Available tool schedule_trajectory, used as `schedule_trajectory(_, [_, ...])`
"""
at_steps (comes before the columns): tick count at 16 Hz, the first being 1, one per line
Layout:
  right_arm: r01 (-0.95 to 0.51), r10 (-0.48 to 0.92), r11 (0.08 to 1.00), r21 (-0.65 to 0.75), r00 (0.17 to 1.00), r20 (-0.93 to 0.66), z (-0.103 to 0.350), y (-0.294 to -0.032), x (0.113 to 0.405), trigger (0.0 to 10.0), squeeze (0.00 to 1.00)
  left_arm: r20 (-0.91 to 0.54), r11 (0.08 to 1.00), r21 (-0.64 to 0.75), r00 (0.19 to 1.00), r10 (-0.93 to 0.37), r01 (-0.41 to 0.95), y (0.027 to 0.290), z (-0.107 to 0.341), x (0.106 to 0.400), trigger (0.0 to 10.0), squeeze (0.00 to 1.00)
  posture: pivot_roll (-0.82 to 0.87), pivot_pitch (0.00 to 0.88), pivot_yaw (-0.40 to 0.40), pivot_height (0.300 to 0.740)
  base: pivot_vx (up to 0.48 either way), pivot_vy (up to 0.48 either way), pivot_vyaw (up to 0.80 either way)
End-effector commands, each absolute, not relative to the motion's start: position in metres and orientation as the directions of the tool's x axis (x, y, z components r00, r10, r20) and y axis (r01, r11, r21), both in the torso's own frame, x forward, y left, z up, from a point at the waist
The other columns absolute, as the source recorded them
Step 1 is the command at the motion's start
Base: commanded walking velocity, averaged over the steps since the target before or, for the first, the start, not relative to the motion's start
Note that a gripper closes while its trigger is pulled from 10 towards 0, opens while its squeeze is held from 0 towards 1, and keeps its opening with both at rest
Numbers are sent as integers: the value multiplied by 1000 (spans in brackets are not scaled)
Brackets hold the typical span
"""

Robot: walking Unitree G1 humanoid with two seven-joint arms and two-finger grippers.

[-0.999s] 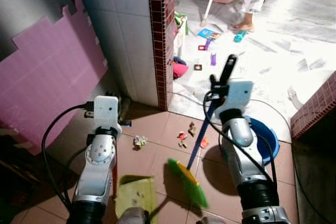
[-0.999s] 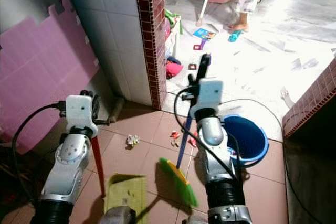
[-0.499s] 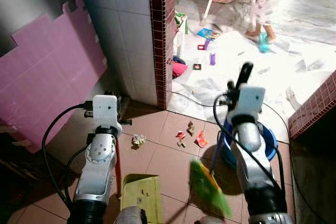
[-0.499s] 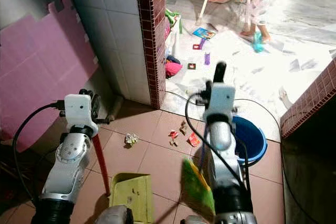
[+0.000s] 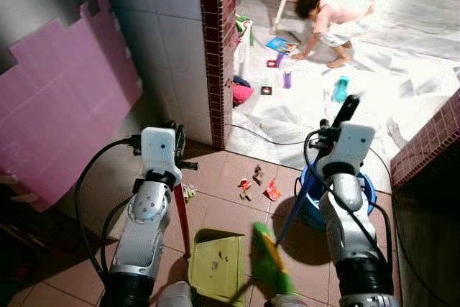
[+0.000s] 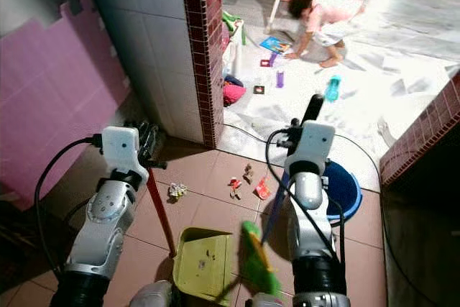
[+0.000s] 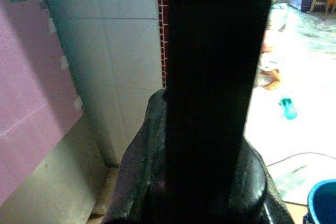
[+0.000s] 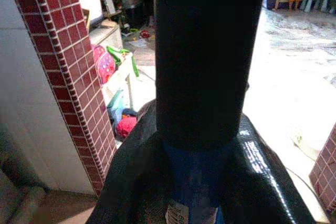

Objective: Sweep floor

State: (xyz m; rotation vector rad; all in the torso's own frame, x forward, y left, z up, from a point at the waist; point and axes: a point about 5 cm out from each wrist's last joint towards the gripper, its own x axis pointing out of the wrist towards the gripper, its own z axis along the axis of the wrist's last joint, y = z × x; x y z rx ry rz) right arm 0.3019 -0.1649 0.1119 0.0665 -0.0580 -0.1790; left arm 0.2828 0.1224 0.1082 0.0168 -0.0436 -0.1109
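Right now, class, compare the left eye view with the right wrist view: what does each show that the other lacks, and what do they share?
Left eye view: the dustpan, green broom head, litter scraps and blue bucket on the floor. Right wrist view: a close-up of the blue broom handle gripped by the right pincer. Shared: the red-tiled pillar edge and the bright room beyond.

Right gripper (image 6: 310,114): your fingers close round the blue broom handle (image 6: 275,205).
Broom head (image 6: 254,259): green, beside the dustpan (image 6: 203,263).
Left gripper (image 6: 146,139): clamps the dustpan's red handle (image 6: 160,208).
Litter (image 6: 247,181): scraps you see on the brown tiles.
Blue bucket (image 6: 343,186): behind your right arm.
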Motion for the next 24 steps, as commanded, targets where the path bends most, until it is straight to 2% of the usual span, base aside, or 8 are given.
schedule_trajectory(1, [141, -148, 986, 89, 986, 77, 119, -160, 308, 10000, 0, 93, 994, 39, 990, -108, 105, 125, 122, 288, 10000, 0, -70, 55, 26, 740, 0, 0, 0])
schedule_trajectory(6, [127, -136, 988, 90, 985, 108, 128, -159, 321, 10000, 0, 121, 992, 11, 984, -127, 127, 121, 127, 292, 10000, 0, -74, 52, 16, 740, 0, 0, -220])
schedule_trajectory(10, [112, -121, 991, 74, 985, 123, 132, -158, 326, 10000, 0, 126, 991, 11, 983, -137, 136, 120, 129, 293, 10000, 0, -74, 44, 14, 740, 294, 0, 0])
schedule_trajectory(14, [102, -110, 993, 61, 985, 136, 131, -156, 327, 10000, 0, 128, 989, 10, 981, -145, 145, 119, 129, 294, 10000, 0, -77, 39, 17, 740, 335, 0, -680])
schedule_trajectory(21, [96, -105, 993, 69, 984, 141, 128, -154, 324, 10000, 0, 129, 988, 2, 980, -151, 152, 116, 129, 295, 10000, 0, -81, 43, 22, 740, 346, 0, 0])
schedule_trajectory(24, [100, -110, 992, 78, 984, 140, 127, -153, 323, 10000, 0, 130, 987, 4, 978, -162, 163, 112, 129, 294, 10000, 0, -82, 41, 23, 740, 0, 0, 0])
